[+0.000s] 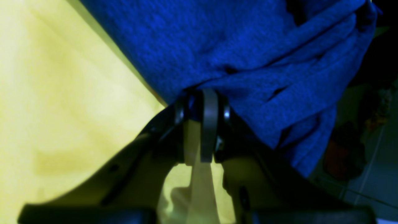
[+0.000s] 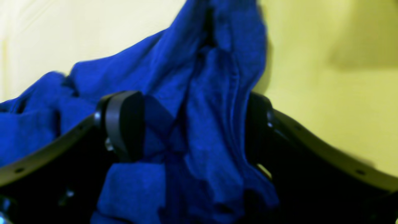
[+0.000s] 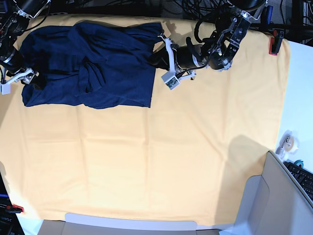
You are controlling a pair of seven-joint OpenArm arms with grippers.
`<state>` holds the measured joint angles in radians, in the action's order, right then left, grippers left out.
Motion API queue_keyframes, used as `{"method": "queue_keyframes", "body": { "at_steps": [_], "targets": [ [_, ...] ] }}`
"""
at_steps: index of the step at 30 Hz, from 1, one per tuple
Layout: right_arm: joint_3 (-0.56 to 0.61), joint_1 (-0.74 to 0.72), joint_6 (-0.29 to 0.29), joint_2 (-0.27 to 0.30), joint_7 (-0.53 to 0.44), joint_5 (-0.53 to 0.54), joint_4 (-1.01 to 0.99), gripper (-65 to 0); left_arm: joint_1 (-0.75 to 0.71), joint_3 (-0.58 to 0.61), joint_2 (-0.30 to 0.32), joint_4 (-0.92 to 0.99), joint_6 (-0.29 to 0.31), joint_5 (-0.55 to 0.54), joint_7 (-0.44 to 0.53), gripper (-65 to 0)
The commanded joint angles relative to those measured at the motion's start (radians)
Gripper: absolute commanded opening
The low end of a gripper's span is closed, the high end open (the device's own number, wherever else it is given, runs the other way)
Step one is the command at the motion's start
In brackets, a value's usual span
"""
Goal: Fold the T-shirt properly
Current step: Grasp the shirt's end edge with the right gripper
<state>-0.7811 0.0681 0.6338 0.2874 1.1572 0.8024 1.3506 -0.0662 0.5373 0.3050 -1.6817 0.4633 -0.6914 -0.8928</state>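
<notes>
T-shirt [image 1: 248, 56] pinched in left gripper [image 1: 202, 102] (right gripper [image 2: 192, 124] still open).

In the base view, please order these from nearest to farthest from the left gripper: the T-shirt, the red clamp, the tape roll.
From the left gripper:
1. T-shirt, held in the gripper itself, top left of the table.
2. Red clamp, at the cloth's top right edge.
3. Tape roll, on the white surface at far right, lower down.

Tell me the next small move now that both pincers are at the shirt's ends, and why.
Probably close the right pincer on the shirt. The left pincer is shut on the T-shirt at one edge, and the right pincer has bunched fabric between its jaws, while the shirt lies rumpled on the yellow table cloth. Tension can then flatten it.
</notes>
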Motion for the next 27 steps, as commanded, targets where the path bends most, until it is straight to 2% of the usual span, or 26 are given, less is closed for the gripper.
{"method": "queue_keyframes", "body": {
  "at_steps": [1, 4, 15, 18, 27],
  "targets": [
    [0.027, 0.026, -0.007, -0.015, 0.116, -0.030, -0.012, -19.3, 0.012, -0.006, 0.003, -0.016, 0.004, -0.015, 0.013, -59.2],
    [0.039, 0.051, -0.007, -0.015, 0.116, 0.001, -0.010, -19.3, 0.013, -0.006, 0.003, -0.016, 0.004, -0.015, 0.010, -59.2],
    [0.042, 0.075, -0.001, -0.043, 0.152, 0.004, -0.009, -19.3, 0.015, -0.006, 0.003, -0.016, 0.004, -0.015, 0.010, -59.2],
    [0.084, 0.074, -0.001, -0.043, 0.149, 0.004, -0.007, -19.3, 0.015, -0.006, 0.003, -0.016, 0.004, -0.015, 0.010, -59.2],
    [0.137, 0.086, -0.001, -0.072, 0.151, 0.004, 0.157, -19.3, 0.009, -0.007, 0.003, -0.016, 0.004, -0.015, 0.010, -59.2]
  ]
}}
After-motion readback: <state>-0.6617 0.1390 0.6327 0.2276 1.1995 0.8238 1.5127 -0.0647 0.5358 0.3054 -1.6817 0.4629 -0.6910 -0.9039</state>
